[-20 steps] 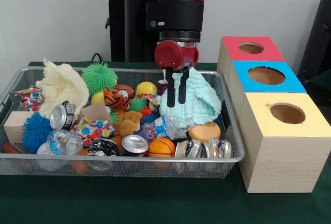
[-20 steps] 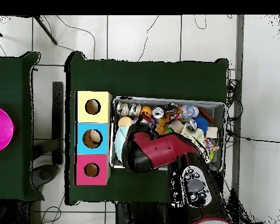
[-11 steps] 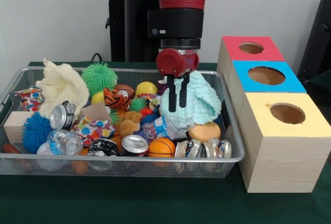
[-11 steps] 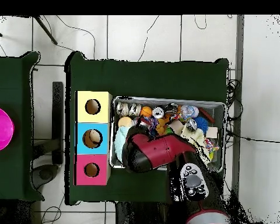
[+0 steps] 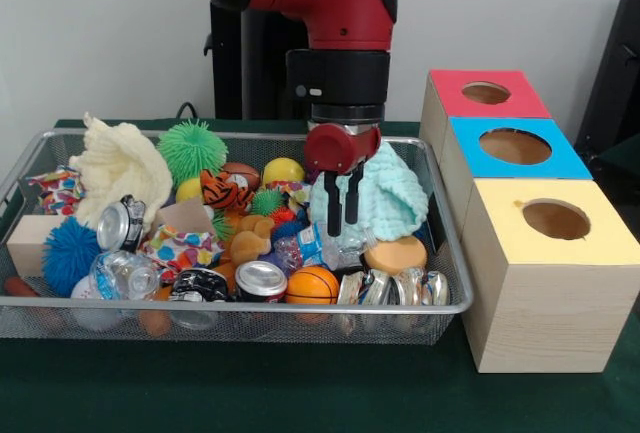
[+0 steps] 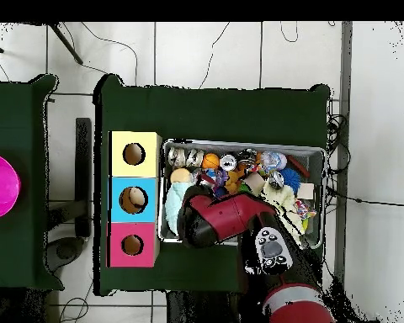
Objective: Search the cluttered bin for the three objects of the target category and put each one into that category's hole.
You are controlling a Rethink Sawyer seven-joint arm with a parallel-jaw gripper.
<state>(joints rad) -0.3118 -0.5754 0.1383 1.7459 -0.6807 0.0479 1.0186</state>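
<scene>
My gripper (image 5: 343, 228) hangs in the wire bin (image 5: 230, 305), its two black fingers (image 5: 333, 203) a narrow gap apart and open, with nothing held between them. The fingertips sit in front of a mint green cloth (image 5: 395, 193) and just above a crushed clear plastic bottle (image 5: 315, 246). To the right of the bin stand three wooden boxes with round holes: red (image 5: 450, 98), blue (image 5: 560, 163) and yellow (image 5: 520, 243). In the overhead view the red arm (image 6: 222, 220) hides the gripper; the mint cloth (image 6: 173, 202) shows beside it.
The bin holds a cream cloth (image 5: 115, 163), a green spiky ball (image 5: 192, 148), a blue spiky ball (image 5: 70, 253), a tiger toy (image 5: 222, 191), a yellow ball (image 5: 283, 170), a small basketball (image 5: 312, 285), an orange sponge (image 5: 395, 253) and crushed cans (image 5: 260, 278).
The gripper has come lower into the bin, its tips now near the plastic bottle. The objects in the bin have not moved.
</scene>
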